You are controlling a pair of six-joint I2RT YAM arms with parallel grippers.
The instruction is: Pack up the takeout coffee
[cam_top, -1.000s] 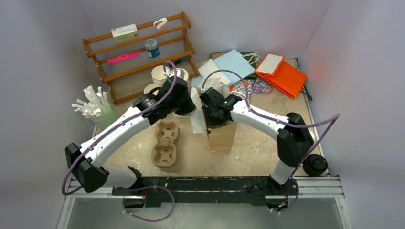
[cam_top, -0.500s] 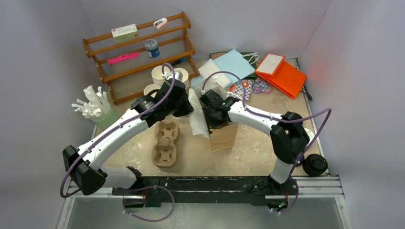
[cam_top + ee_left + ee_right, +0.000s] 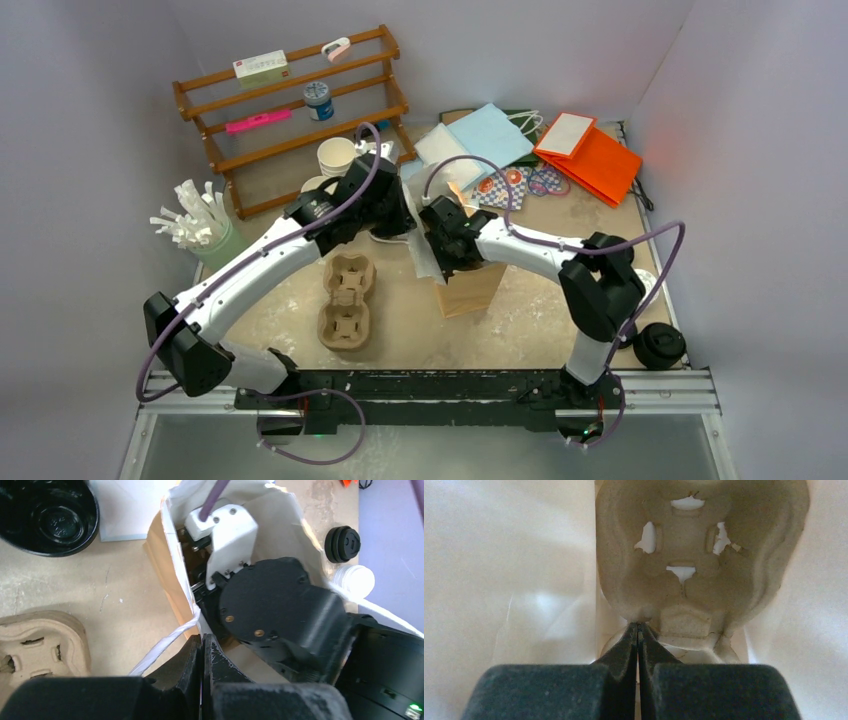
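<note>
Warm reddish-brown on the wooden rack (image 3: pixel 300 138), and on its shelves a hot-pink strip (image 3: pixel 258 122), a blue-capped jar (image 3: pixel 318 99) and a white box (image 3: pixel 260 67) marked in red. At the table's left edge there's a pale green tub (image 3: pixel 212 250) bristling with white sticks. The table (image 3: pixel 540 310) is sandy beige, smeared with white. The pulp tray (image 3: pixel 346 300) is dull cardboard brown. The paper bag (image 3: pixel 470 288) is kraft brown outside, white inside. Toward the far right corner sits a bright orange folder (image 3: pixel 592 158), with a sky-blue bag (image 3: pixel 495 130) beside it. The paper cups (image 3: pixel 337 155) show white mouths. The left arm (image 3: pixel 250 275) and right arm (image 3: pixel 530 245) are white with black joints and black jaws, trailing purple cable (image 3: pixel 215 495). There's an all-black cup (image 3: pixel 47 515) too.
</note>
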